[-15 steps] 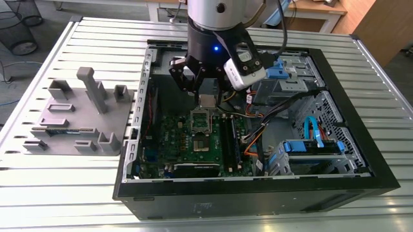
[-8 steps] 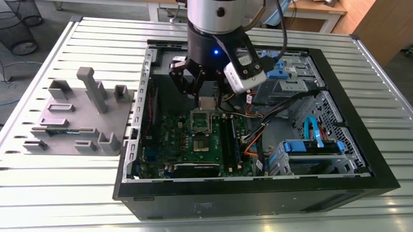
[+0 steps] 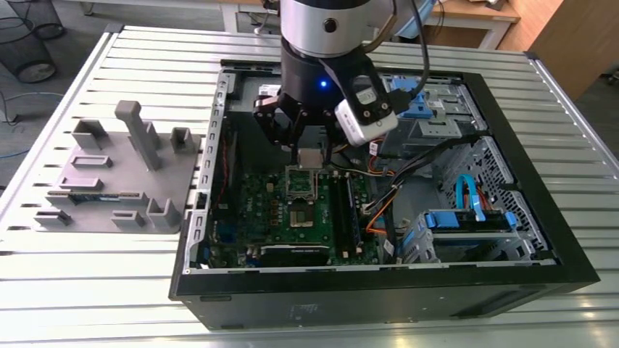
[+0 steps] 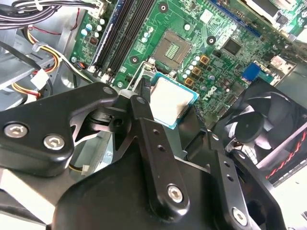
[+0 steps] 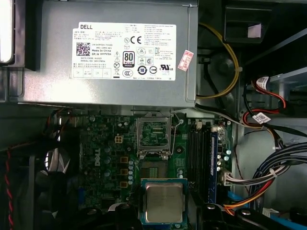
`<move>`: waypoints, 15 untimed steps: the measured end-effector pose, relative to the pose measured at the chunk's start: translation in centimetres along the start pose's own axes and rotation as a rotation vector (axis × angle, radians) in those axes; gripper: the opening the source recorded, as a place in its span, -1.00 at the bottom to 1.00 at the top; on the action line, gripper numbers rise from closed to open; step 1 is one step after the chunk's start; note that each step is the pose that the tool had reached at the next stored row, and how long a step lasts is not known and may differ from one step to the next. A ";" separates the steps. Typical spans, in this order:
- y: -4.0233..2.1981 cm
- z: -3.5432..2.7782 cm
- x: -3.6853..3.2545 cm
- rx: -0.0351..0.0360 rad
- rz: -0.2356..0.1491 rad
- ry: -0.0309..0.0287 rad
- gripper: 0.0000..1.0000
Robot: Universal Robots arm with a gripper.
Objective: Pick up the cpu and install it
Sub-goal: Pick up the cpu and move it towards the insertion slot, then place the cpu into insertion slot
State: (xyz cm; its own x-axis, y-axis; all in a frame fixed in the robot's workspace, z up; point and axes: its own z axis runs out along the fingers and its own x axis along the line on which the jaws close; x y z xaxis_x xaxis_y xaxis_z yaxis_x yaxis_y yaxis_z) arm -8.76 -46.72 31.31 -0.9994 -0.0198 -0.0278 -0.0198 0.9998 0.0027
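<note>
End effector is clamping the cpu by opposite edges, lid up, evidently for level seating; in the exterior view it is hanging over the 12 o'clock end of the motherboard; socket is lying open.

Exterior view's looking down on the gripper; I'm getting both wrist views close beneath it, sharing the cpu.

One cpu, one tray (grey)
</note>
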 end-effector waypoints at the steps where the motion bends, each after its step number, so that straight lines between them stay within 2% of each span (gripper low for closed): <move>1: 0.00 0.01 0.00 0.0001 0.000 0.0001 -0.06; 9: 0.00 0.10 0.00 -0.0001 0.000 -0.0001 -0.06; 15: 0.00 0.49 0.01 -0.0001 0.000 -0.0001 -0.06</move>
State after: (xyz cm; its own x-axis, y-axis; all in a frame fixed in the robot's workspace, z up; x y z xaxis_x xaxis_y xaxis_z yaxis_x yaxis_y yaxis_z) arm -8.75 -46.72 30.82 -0.9994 -0.0198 -0.0278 -0.0199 0.9998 0.0028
